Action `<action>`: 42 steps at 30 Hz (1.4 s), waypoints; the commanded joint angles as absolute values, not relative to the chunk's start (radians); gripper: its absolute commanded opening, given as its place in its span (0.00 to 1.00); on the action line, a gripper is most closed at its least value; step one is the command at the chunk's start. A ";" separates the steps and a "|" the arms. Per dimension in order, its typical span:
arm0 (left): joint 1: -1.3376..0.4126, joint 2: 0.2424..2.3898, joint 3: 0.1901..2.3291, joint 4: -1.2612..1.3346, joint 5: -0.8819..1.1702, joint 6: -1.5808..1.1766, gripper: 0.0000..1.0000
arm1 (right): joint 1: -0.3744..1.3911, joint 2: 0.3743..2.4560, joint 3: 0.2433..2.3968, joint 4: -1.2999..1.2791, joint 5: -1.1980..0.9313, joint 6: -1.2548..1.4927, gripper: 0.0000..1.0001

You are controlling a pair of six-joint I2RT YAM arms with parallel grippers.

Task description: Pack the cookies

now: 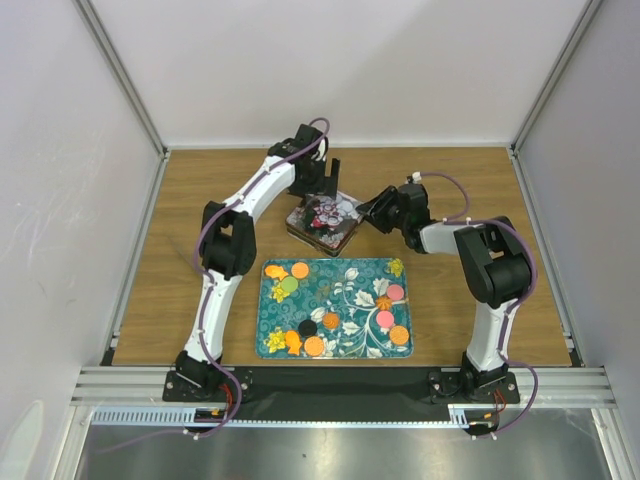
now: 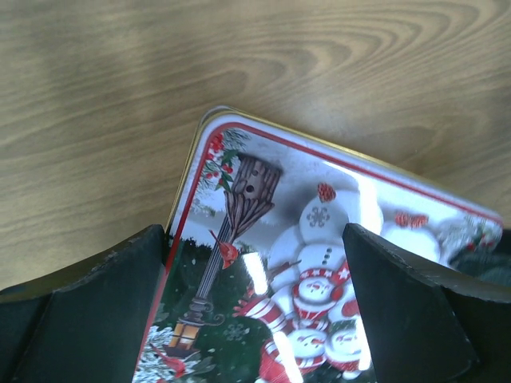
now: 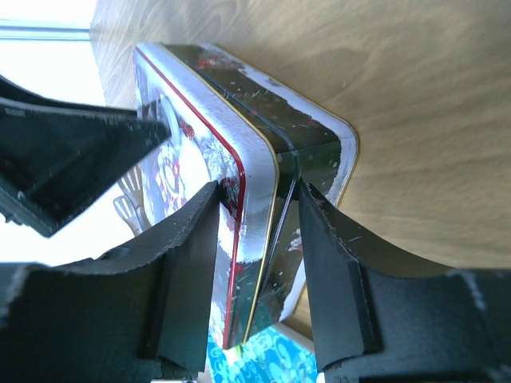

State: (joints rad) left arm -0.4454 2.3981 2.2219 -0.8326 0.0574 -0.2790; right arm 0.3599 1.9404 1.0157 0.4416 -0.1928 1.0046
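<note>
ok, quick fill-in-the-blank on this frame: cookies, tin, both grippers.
1. The cookies lie on the teal ___.
2. The tin has a lid printed with ___ wearing hats.
3. The left gripper hangs over the tin with jaws ___.
4. The right gripper has one finger on each side of the ___.
Missing: tray; snowmen; open; tin.

A robotics lab cell: left arm (image 1: 212, 300), right arm (image 1: 490, 265), aluminium frame (image 1: 122, 75), white panels (image 1: 340, 70).
</note>
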 commanded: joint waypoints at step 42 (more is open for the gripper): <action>-0.321 1.961 2.084 -0.581 0.100 -0.345 0.98 | 0.233 1.780 1.246 0.144 -0.400 0.796 1.00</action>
State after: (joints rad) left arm -0.3271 2.1788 2.1368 -0.6407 0.1127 -0.3248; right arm 0.2565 1.9038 1.2076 0.2050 -0.4076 0.8997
